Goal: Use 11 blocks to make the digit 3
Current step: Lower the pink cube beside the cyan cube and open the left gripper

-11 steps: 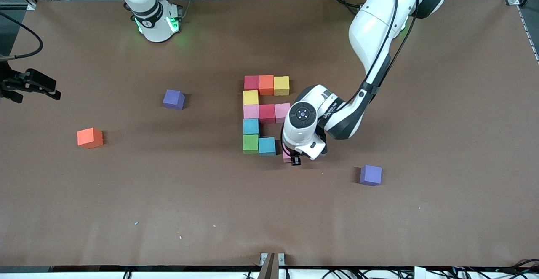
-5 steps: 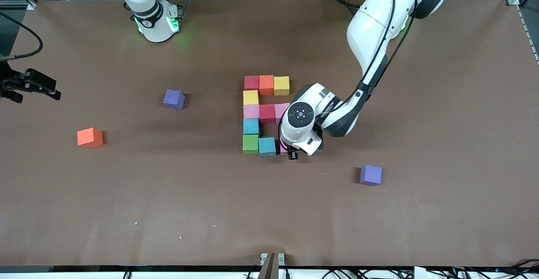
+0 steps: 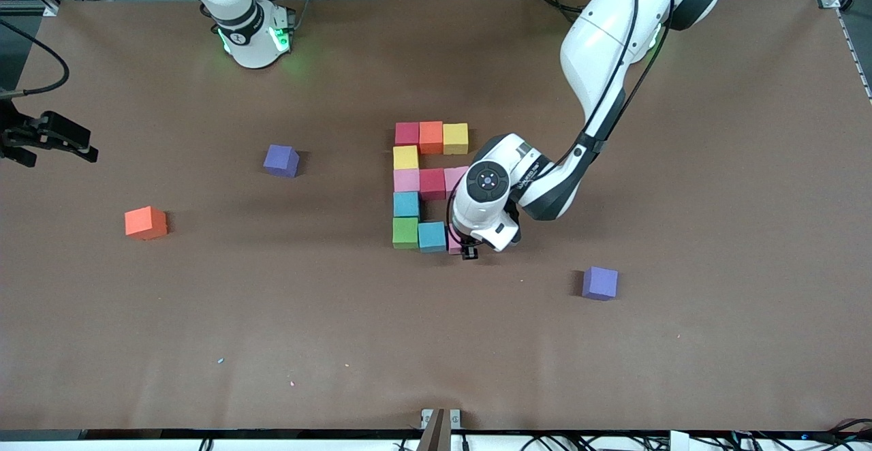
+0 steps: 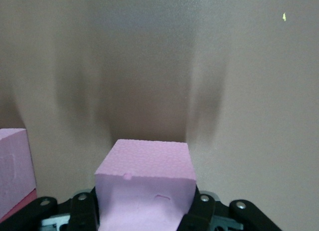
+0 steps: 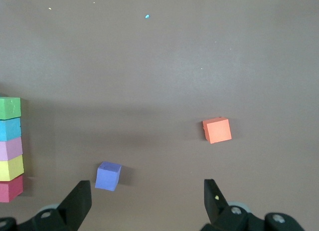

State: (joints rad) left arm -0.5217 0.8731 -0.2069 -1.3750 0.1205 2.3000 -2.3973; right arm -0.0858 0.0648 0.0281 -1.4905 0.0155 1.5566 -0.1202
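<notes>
Ten blocks lie joined in a figure at the table's middle: red (image 3: 407, 132), orange (image 3: 430, 136) and yellow (image 3: 455, 137) in a row, then yellow (image 3: 405, 157), pink (image 3: 406, 180), red (image 3: 432, 183), pink (image 3: 455, 178), light blue (image 3: 406, 204), green (image 3: 405, 231) and light blue (image 3: 431, 236). My left gripper (image 3: 462, 247) (image 4: 144, 211) is shut on another pink block (image 3: 454, 244) (image 4: 144, 178), right beside that last light blue block. I cannot tell whether it touches the table. My right gripper (image 3: 82, 146) (image 5: 147, 203) waits open and empty over the right arm's end of the table.
A loose orange-red cube (image 3: 145, 223) (image 5: 217, 130) and a purple cube (image 3: 281, 160) (image 5: 108, 175) lie toward the right arm's end. A second purple cube (image 3: 599, 283) sits nearer the front camera, toward the left arm's end.
My left gripper has carried the pink block sideways toward the light blue block, closing the gap to it. The right arm has not moved.
</notes>
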